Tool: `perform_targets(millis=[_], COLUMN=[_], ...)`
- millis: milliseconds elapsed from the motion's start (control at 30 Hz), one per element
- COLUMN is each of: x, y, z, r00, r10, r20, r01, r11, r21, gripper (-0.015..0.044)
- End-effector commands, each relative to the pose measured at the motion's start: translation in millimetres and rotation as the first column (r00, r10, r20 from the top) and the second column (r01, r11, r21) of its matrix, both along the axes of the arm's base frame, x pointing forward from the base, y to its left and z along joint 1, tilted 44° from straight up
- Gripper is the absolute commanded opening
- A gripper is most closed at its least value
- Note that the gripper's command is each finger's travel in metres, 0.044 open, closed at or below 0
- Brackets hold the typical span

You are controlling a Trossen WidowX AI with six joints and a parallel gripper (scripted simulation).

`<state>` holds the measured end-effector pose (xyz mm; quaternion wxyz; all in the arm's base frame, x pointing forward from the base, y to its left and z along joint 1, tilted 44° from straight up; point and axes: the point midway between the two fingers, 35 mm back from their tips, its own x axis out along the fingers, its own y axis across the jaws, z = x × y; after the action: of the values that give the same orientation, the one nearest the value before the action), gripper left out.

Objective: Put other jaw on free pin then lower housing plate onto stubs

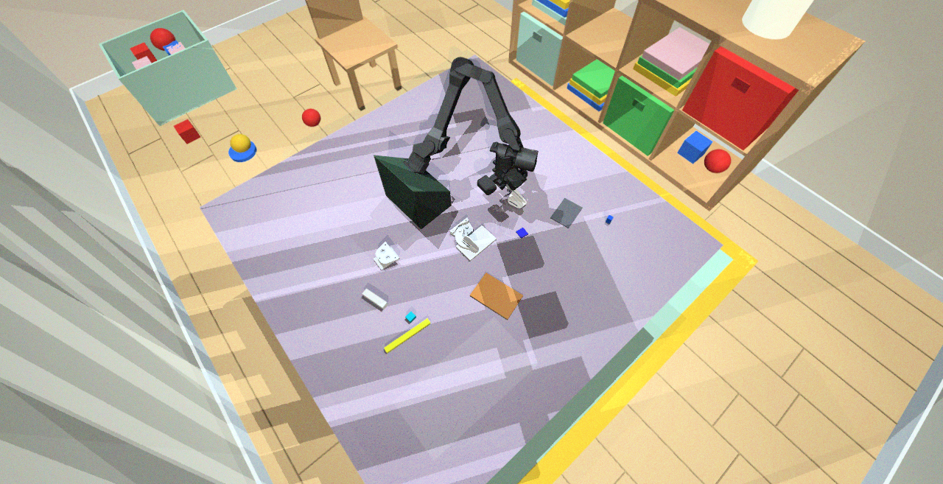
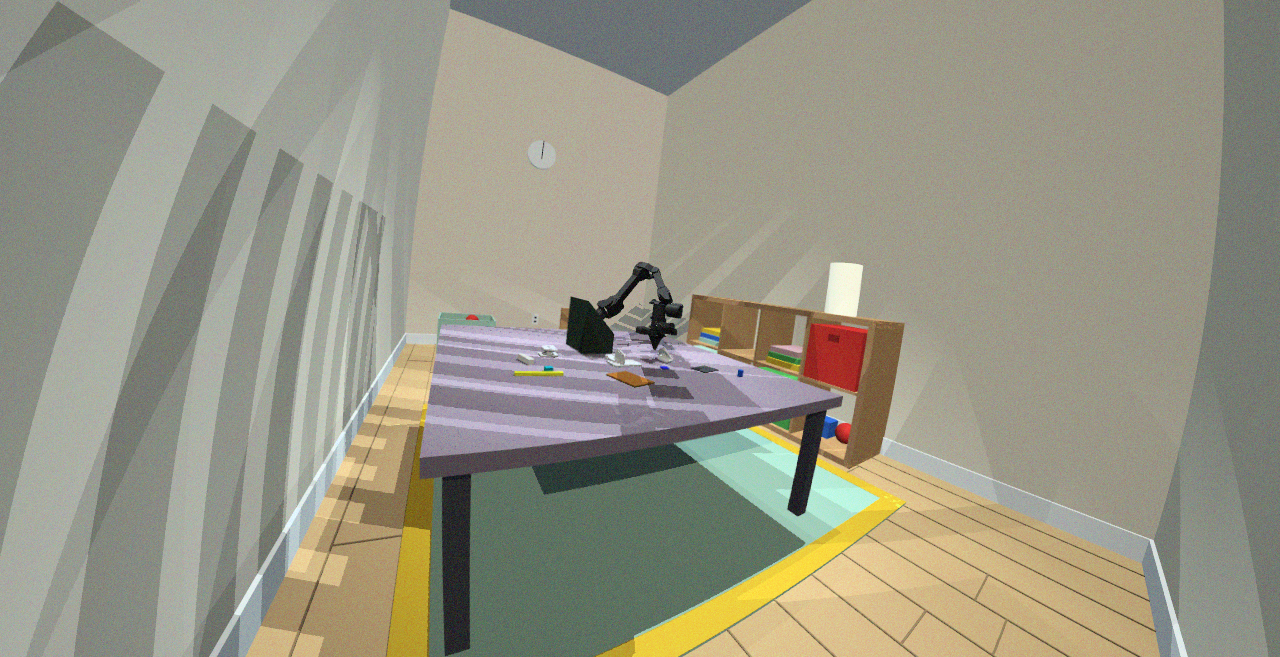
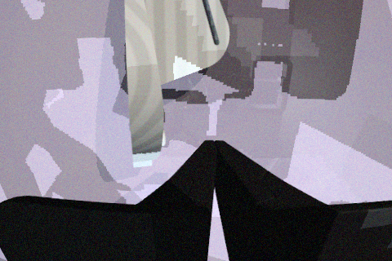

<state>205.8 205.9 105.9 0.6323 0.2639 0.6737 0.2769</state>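
Note:
The loose white jaw (image 1: 516,200) (image 2: 664,356) (image 3: 175,20) rests on the table, with a dark slot line on its face. My gripper (image 1: 505,187) (image 2: 656,346) (image 3: 213,149) is shut and empty, low beside this jaw; in the wrist view the jaw stands left of and beyond the fingertips. A white base (image 1: 483,242) (image 2: 630,362) carries the other jaw (image 1: 468,244); its pins and teeth are too small to make out. A separate white piece with small holes (image 1: 386,255) (image 2: 548,351), seemingly the housing plate, lies farther left.
A dark green wedge block (image 1: 421,200) (image 2: 588,331) stands near the arm's base. A grey plate (image 1: 566,212), blue square (image 1: 521,232), small blue piece (image 1: 609,219), orange plate (image 1: 496,295), white bar (image 1: 374,298), cyan cube (image 1: 410,317) and yellow stick (image 1: 407,335) lie around.

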Motion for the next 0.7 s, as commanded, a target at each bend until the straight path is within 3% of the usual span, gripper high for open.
perform_targets(millis=[0, 667], x=[-2.4, -1.7], y=[4.4, 16.8], z=[-7.0, -0.2], r00=[1.000, 1.000], r10=[-0.004, -0.003], r20=[-0.006, -0.006], r01=[0.004, 0.003], r11=[1.000, 1.000], r21=[-0.003, -0.003], gripper=[0.0000, 0.0000])
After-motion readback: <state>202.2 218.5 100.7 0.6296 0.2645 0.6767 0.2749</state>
